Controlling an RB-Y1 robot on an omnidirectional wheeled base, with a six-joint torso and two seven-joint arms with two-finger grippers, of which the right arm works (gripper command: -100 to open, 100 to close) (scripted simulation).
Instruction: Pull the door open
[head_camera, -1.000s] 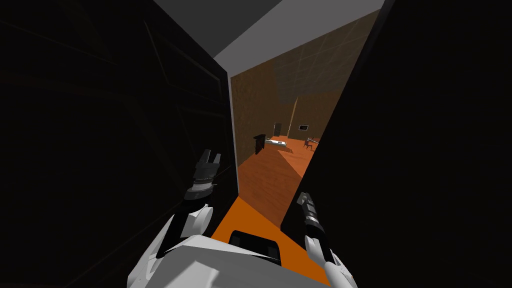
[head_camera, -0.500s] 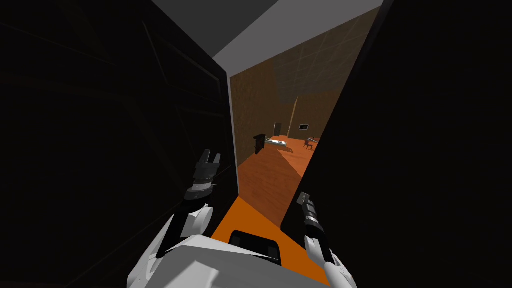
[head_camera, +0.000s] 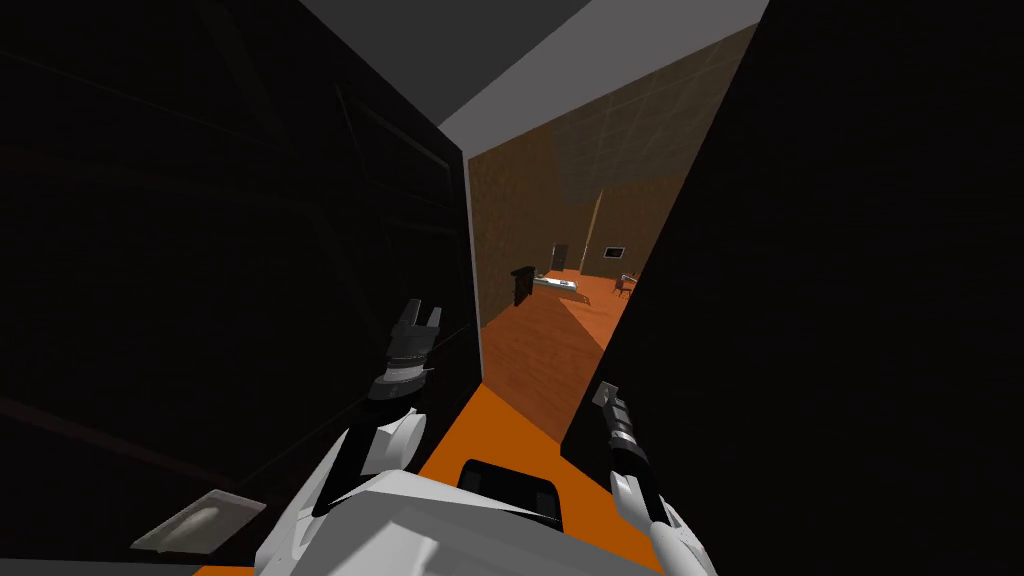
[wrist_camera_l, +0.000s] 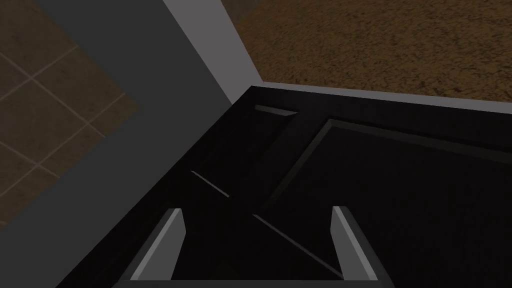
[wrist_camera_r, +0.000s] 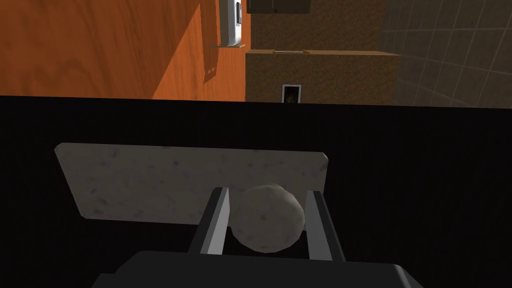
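The door (head_camera: 800, 300) is a black slab on my right, with its edge beside the gap. In the right wrist view a round grey knob (wrist_camera_r: 266, 220) sits on a pale grey plate (wrist_camera_r: 150, 185) on the door's black face. My right gripper (wrist_camera_r: 266, 192) is shut on the knob, its fingers pressing the knob's two sides. The head view shows the right gripper (head_camera: 603, 393) against the door's edge. My left gripper (head_camera: 425, 316) stands open and holds nothing, close to a black panelled surface (wrist_camera_l: 380, 200) on my left.
Between the black panelled surface (head_camera: 250, 250) and the door, a narrow gap shows an orange wooden floor (head_camera: 540, 350), brown walls and distant furniture. A grey plate (head_camera: 200, 522) lies low on the left.
My right gripper's fingers have closed onto the knob. The head view has shifted slightly, bringing the grey plate at the lower left into sight. The left arm has not moved.
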